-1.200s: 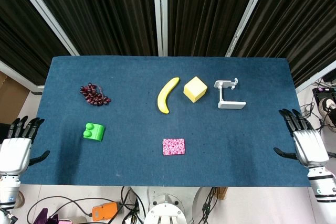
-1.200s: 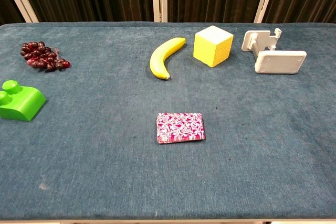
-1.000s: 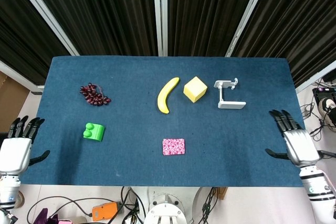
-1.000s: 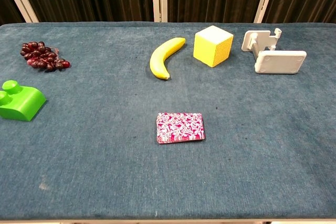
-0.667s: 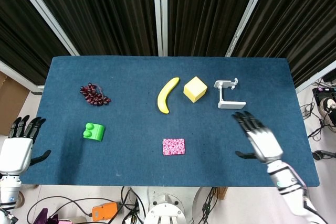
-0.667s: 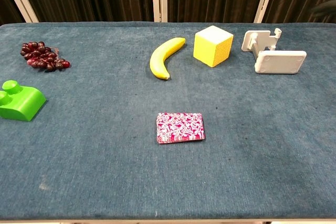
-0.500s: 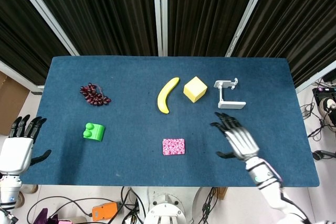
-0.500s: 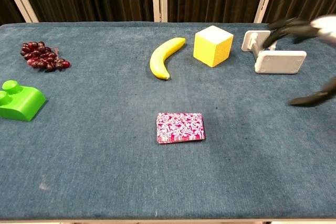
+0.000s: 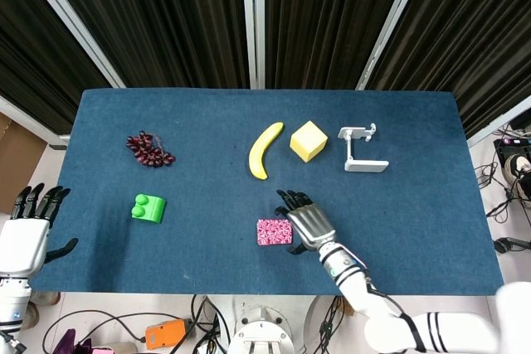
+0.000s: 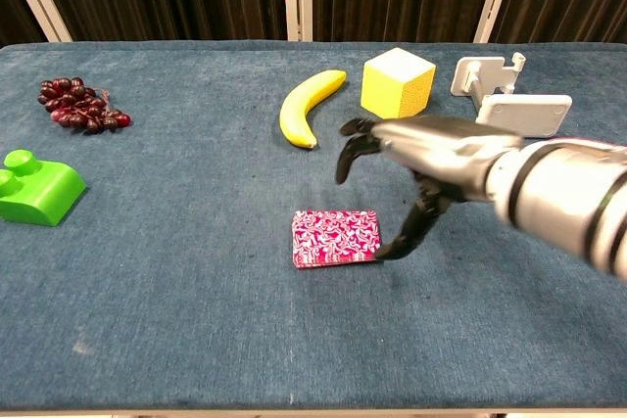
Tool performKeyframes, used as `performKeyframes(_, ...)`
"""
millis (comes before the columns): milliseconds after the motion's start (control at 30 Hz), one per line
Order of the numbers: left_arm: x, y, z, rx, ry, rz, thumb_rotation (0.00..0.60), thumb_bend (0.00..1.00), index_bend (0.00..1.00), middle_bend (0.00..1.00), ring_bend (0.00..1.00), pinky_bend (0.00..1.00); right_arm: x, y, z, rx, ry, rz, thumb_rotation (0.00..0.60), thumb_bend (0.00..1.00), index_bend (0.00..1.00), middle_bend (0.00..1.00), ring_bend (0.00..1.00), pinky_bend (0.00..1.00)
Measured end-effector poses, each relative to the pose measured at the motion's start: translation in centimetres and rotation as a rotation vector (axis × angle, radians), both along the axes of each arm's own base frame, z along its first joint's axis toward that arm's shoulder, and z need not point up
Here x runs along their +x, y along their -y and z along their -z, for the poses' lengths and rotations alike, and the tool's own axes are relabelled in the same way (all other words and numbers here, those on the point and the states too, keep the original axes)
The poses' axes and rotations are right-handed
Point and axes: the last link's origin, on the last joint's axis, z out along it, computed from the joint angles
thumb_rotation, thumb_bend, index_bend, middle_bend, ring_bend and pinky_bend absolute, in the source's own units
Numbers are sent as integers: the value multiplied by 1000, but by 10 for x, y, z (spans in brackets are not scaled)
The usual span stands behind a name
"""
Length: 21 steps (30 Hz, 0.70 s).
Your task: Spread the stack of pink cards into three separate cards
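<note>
The stack of pink patterned cards (image 9: 274,231) (image 10: 335,238) lies flat as one pile near the table's front middle. My right hand (image 9: 305,220) (image 10: 421,159) hangs just over the stack's right side, fingers apart and curved, holding nothing. Its thumb (image 10: 407,230) reaches down beside the stack's right edge; I cannot tell whether it touches. My left hand (image 9: 25,234) stays off the table's front left corner with its fingers spread and empty; only the head view shows it.
Behind the cards lie a banana (image 9: 264,150) (image 10: 306,105), a yellow cube (image 9: 308,140) (image 10: 397,84) and a white stand (image 9: 362,150) (image 10: 509,100). Grapes (image 9: 148,149) (image 10: 80,105) and a green block (image 9: 149,207) (image 10: 37,188) sit at the left.
My right hand swept left from the table's right edge across to the card stack. The cards and my left hand have not moved.
</note>
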Motion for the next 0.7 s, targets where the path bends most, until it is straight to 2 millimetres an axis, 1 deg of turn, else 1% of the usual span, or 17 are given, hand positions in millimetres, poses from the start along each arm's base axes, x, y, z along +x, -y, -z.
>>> performKeyframes(100, -1, 0, 1, -2, 0, -1, 600, 80, 129, 123, 18, 45, 5, 2, 11, 5, -15, 4, 600, 291, 355, 46, 0, 122)
performKeyframes(200, -2, 1, 1, -3, 0, -1, 600, 80, 129, 123, 18, 46, 8, 4, 17, 4, -22, 12, 600, 317, 355, 46, 0, 113)
performKeyframes(433, -5, 1, 0, 0, -1, -4, 600, 80, 129, 123, 18, 46, 11, 6, 25, 17, -41, 30, 600, 353, 354, 46, 0, 109)
performKeyframes(700, -7, 0, 2, -4, 0, -7, 600, 80, 130, 123, 18, 45, 15, 8, 32, 26, -58, 40, 600, 355, 354, 46, 0, 96)
